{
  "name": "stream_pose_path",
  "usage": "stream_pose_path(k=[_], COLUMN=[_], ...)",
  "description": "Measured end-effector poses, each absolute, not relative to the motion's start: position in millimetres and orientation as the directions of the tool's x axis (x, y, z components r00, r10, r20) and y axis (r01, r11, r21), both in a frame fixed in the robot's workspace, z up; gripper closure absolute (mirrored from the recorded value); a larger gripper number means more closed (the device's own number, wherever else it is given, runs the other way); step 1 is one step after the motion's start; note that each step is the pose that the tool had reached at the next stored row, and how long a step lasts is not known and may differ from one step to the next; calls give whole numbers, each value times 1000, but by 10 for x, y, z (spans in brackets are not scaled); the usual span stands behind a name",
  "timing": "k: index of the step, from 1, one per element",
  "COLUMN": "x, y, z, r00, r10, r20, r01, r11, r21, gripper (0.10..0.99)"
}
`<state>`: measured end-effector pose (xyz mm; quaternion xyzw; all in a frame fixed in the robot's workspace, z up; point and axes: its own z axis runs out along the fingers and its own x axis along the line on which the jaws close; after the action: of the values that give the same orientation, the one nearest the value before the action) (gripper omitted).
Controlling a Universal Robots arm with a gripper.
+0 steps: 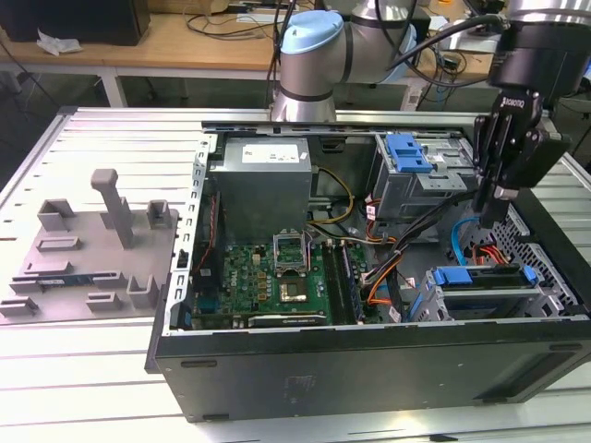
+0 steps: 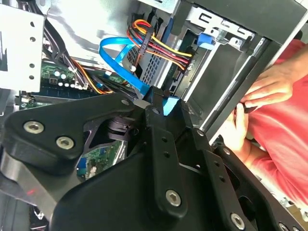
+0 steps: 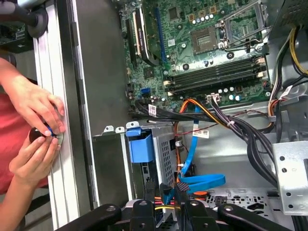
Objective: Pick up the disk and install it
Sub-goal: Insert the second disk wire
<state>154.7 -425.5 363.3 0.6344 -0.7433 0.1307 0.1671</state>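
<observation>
Inside case bay | disk (image 1: 485,281) flat, long axis across exterior view | gripper (image 1: 489,208) above, part open, empty

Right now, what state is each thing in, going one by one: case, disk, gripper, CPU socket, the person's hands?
Computer case: lying on its side, open on top.
Disk: sitting in the drive cage, blue bracket showing.
Gripper: hanging above the drive cage, apart from the disk.
CPU socket: cover frame flipped up.
Hands: at the case's outer edge, pinching a small dark item.
</observation>
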Motion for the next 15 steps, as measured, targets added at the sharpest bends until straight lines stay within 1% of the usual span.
stream_pose_path(k=[9,10,12,15], x=[1547,1547,1548,1548], y=[-4252,-4252,-4252,-4252], z=[3615,3614,3610,3608], r00=[-124,-121,-113,-108], r10=[-899,-899,-899,-900], r20=[421,422,423,423], r01=[-989,-989,-990,-991], r11=[148,146,139,133], r21=[25,27,30,32], gripper=[784,800,925,925])
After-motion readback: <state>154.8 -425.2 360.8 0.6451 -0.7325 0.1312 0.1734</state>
